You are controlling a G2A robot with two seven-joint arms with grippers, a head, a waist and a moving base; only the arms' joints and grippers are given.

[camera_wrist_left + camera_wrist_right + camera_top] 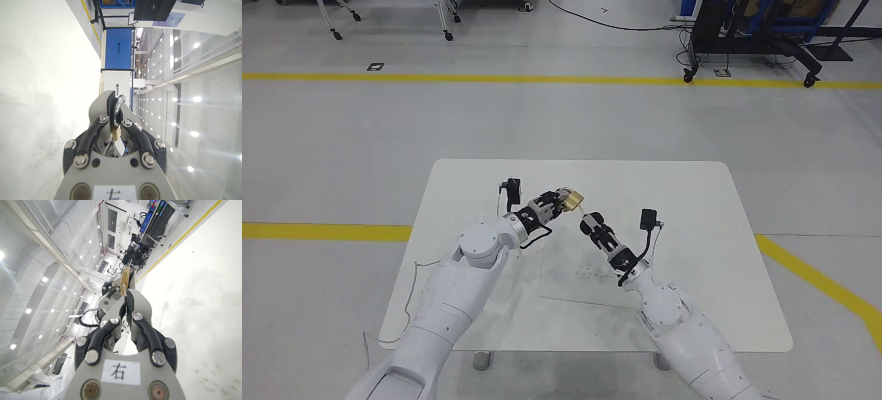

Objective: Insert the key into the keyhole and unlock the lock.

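Note:
Above the middle of the white table (pixel 692 200), the two grippers meet tip to tip. My left gripper (pixel 557 203) is shut on the brass padlock (pixel 573 201). In the left wrist view its fingers (pixel 105 106) pinch the silver shackle (pixel 120 102), and the brass body (pixel 116 133) shows below it. My right gripper (pixel 589 222) is shut on the key. In the right wrist view that gripper (pixel 126 296) points at the padlock's underside (pixel 125 279). A short silver bit of key (pixel 124 290) reaches to the keyhole; the pads hide the remainder.
Faint scuff marks (pixel 587 270) lie on the table in front of the grippers. The table's far edge (pixel 582 162) is a short way beyond the padlock. Yellow floor tape (pixel 322 231) runs past both sides of the table.

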